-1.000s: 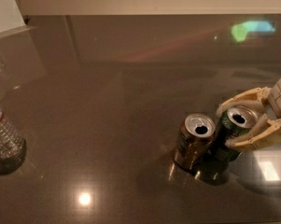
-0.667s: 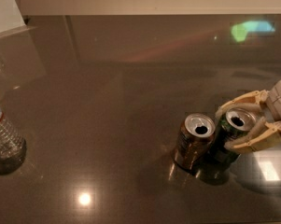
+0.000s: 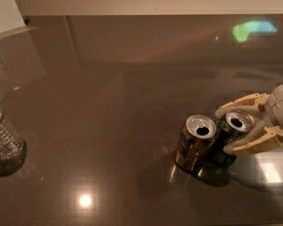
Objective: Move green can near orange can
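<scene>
Green can (image 3: 224, 147) stands upright at lower right, touching the orange can (image 3: 193, 145) on its left.
Gripper (image 3: 225, 130) reaches in from the right edge, one finger on each side of the green can; whether it is clamped on it, I cannot tell. Count: one green can, one orange can, one water bottle (image 3: 4, 142) far left.

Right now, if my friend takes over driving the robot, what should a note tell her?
Gripper: low at the table's right side, around the green can; whether it grips the can, I cannot tell.
Green can: upright on the dark table, right beside the orange can, seemingly touching it.
Done: the green can is near the orange can.
Left: probably just back away without bumping either can.
Also: a plastic water bottle stands at the far left.
</scene>
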Action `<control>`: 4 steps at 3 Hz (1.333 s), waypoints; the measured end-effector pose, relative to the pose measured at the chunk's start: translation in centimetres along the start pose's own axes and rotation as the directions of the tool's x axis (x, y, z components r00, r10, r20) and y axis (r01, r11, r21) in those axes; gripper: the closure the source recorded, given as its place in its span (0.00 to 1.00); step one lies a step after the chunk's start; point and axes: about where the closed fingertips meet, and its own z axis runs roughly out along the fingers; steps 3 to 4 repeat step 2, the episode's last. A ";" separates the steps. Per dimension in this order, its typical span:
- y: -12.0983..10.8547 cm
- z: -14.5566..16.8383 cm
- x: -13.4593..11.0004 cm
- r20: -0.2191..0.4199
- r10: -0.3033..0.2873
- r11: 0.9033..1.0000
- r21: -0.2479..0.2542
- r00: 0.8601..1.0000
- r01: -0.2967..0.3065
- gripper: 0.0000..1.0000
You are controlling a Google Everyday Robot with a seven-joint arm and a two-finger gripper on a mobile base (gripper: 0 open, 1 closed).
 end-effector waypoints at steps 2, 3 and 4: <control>-0.2 0.1 0.0 0.007 0.004 1.000 -0.004 1.000 -0.004 0.00; -0.2 0.1 0.0 0.007 0.004 1.000 -0.004 1.000 -0.004 0.00; -0.2 0.1 0.0 0.007 0.004 1.000 -0.004 1.000 -0.004 0.00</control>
